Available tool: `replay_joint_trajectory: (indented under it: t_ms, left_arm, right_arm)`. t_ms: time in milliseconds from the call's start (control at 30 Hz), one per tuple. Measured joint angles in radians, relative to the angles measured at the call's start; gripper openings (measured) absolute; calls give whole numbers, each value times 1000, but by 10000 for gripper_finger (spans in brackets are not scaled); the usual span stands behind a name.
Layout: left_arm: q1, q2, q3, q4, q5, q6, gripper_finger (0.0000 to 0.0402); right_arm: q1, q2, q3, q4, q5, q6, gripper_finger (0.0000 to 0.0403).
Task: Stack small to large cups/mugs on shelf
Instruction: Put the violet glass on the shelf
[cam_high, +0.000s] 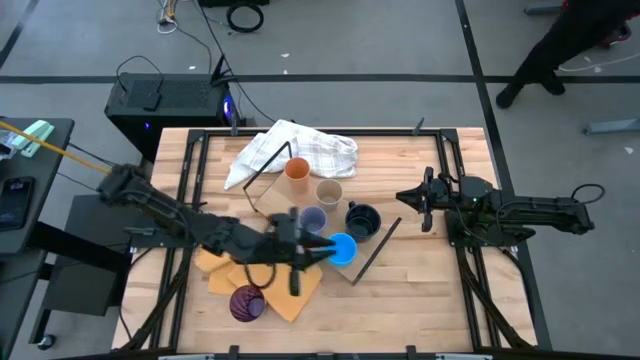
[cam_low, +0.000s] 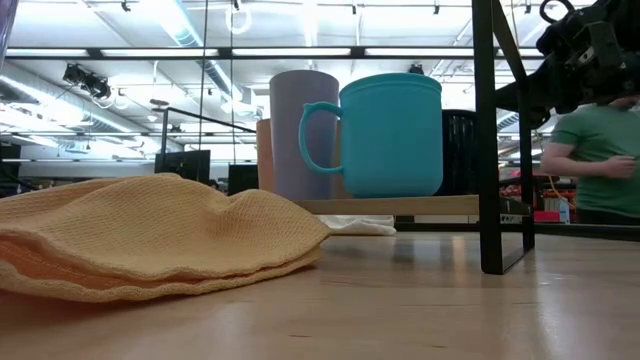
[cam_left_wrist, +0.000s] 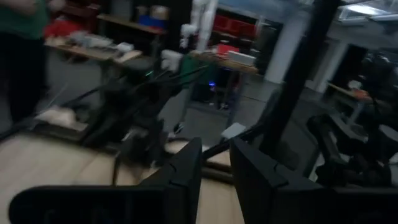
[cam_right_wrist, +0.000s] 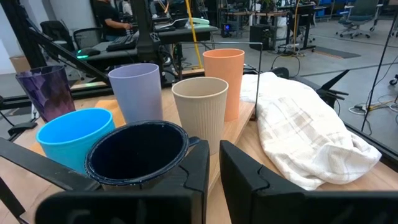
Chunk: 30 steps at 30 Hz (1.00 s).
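A wooden desk (cam_high: 420, 290) fills the overhead view, with a dark robot arm reaching in from each side. On it stands the shelf (cam_high: 385, 235), a light wood board on a thin black wire frame, lying across the middle. Next in size are two cloths: a white checked cloth (cam_high: 290, 152) at the far edge and a yellow-orange cloth (cam_high: 300, 295) at the near left. Five cups are gathered together on the shelf board: the orange cup (cam_high: 297, 169) farthest back, the tan cup (cam_high: 329, 192) beside it, the lavender cup (cam_high: 312, 221), the dark navy mug (cam_high: 362, 220), and the bright blue mug (cam_high: 342, 249) nearest the front. The dark purple cup (cam_high: 246, 302) stands apart beside the yellow-orange cloth, off the shelf, so the task looks mostly done with that one cup left to bring over; whether the sizes are ordered properly is hard to judge from here. The left claw (cam_high: 308, 252) is high above the desk, its fingers (cam_left_wrist: 186, 171) a narrow gap apart and holding nothing, as far as the wrist view shows. The right claw (cam_high: 412, 203) waits near the right edge, fingers (cam_right_wrist: 239, 165) nearly together and empty.
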Motion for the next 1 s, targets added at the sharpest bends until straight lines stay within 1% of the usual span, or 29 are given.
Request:
replay_joint_trajectory:
  t_ms: [167, 233, 333, 433, 567, 633, 700, 767, 833, 900, 1000]
  left_arm:
    - [-63, -188, -203, -54, -64, -156, 85]
    - [-93, -257, -246, -138, -86, -223, 83]
    - [-143, -348, -249, -380, -121, -352, 77]
    - [-183, -395, -191, -670, -111, -498, 71]
    - [-224, -385, -55, -1054, -3, -685, 63]
    - [-232, -350, 3, -1199, 83, -749, 60]
    - [-233, -309, 41, -1307, 189, -799, 57]
    - [-232, -269, 72, -1352, 302, -822, 57]
    - [-232, -234, 91, -1362, 387, -833, 60]
    - [-232, -202, 103, -1398, 439, -842, 66]
    - [-217, -171, 114, -1420, 480, -884, 79]
  right_arm:
    - [0, 0, 0, 0, 0, 0, 45]
    - [0, 0, 0, 1, 0, 0, 45]
    - [0, 0, 0, 1, 0, 0, 45]
    - [0, 0, 0, 1, 0, 0, 45]
    - [0, 0, 0, 1, 0, 0, 45]
    - [0, 0, 0, 1, 0, 0, 45]
    - [0, 0, 0, 1, 0, 0, 45]
    - [0, 0, 0, 1, 0, 0, 45]
    - [0, 0, 0, 1, 0, 0, 45]
    - [0, 0, 0, 1, 0, 0, 45]
    - [0, 0, 0, 1, 0, 0, 45]
